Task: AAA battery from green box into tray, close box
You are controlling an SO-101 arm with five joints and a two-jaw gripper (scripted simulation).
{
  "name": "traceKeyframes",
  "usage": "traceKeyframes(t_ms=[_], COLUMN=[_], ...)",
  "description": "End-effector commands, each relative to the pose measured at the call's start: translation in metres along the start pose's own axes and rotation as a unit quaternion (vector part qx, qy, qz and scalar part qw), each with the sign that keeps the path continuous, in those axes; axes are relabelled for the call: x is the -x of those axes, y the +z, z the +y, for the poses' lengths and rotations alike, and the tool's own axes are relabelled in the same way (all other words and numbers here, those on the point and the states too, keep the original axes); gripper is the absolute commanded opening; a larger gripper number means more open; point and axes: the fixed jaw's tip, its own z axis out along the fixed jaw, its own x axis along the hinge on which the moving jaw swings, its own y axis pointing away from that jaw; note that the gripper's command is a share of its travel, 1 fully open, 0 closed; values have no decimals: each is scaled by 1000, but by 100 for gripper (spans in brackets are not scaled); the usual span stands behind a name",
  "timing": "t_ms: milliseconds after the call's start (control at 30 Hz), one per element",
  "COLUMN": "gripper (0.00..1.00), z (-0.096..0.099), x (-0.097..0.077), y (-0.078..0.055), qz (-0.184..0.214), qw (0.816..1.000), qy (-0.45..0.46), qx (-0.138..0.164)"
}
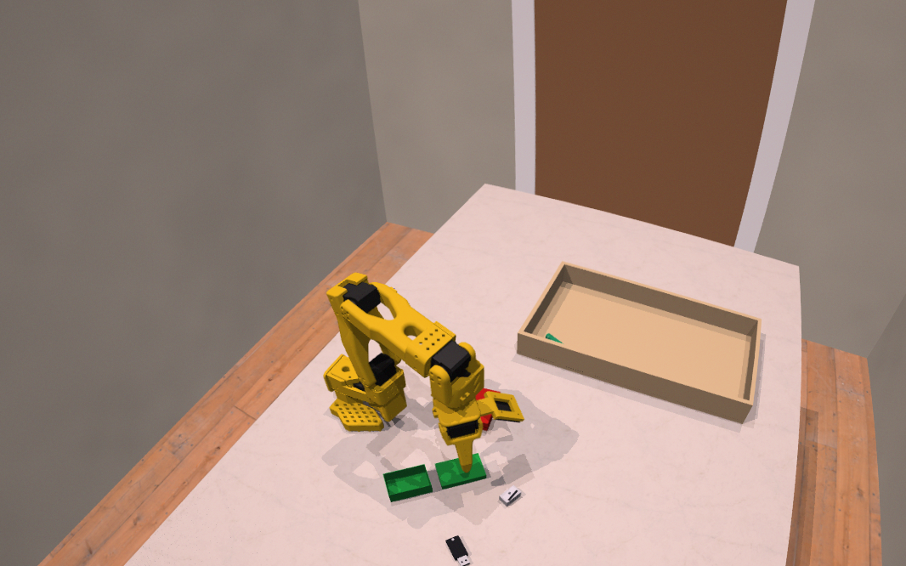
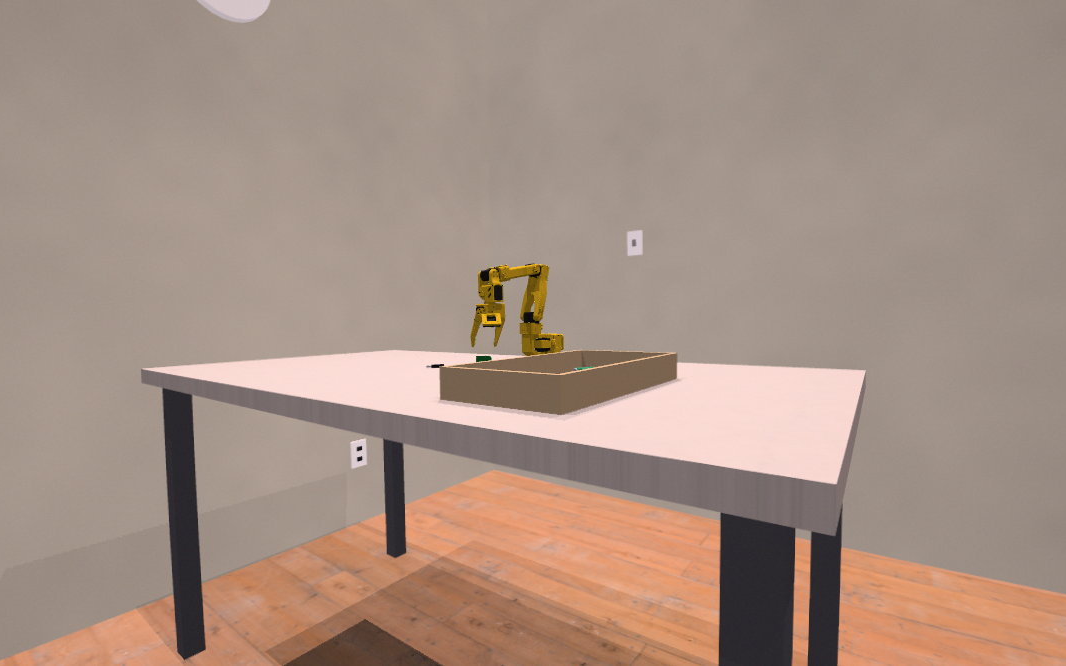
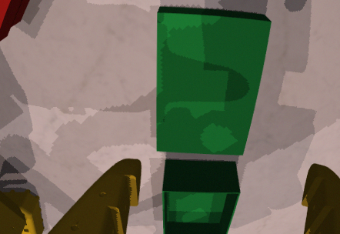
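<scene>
The green box base (image 1: 408, 483) (image 3: 198, 209) stands open side up; no battery shows inside, though its near end is cut off in the wrist view. The green lid (image 1: 450, 473) (image 3: 200, 86) lies beside it, closed face up, with a narrow gap between them. My gripper (image 1: 467, 467) (image 2: 484, 343) (image 3: 224, 165) is open and empty, above the table over the two green parts. The wooden tray (image 1: 636, 383) (image 2: 499, 390) holds a small green tapered thing (image 1: 552, 338) (image 2: 581, 368) near its left corner; it is too small to tell whether it is the AAA battery.
A red object (image 1: 486, 422) (image 3: 8, 5) stands partly hidden behind the gripper. A small white and black object (image 1: 510, 495) lies right of the lid. A black USB stick (image 1: 455, 546) (image 2: 436, 365) lies nearer the front of the top view.
</scene>
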Motion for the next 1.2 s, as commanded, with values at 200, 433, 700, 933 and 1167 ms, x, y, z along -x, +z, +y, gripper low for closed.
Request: traceKeyframes(t_ms=[200, 433, 700, 933, 1167], gripper=[29, 29, 29, 29, 29], z=[-2, -1, 0, 0, 0], x=[3, 3, 2, 2, 2], y=[20, 31, 40, 41, 41], qz=[-7, -7, -7, -7, -7], qw=[1000, 1000, 1000, 1000, 1000], qy=[-1, -1, -1, -1, -1], qx=[-9, -9, -9, -9, -9])
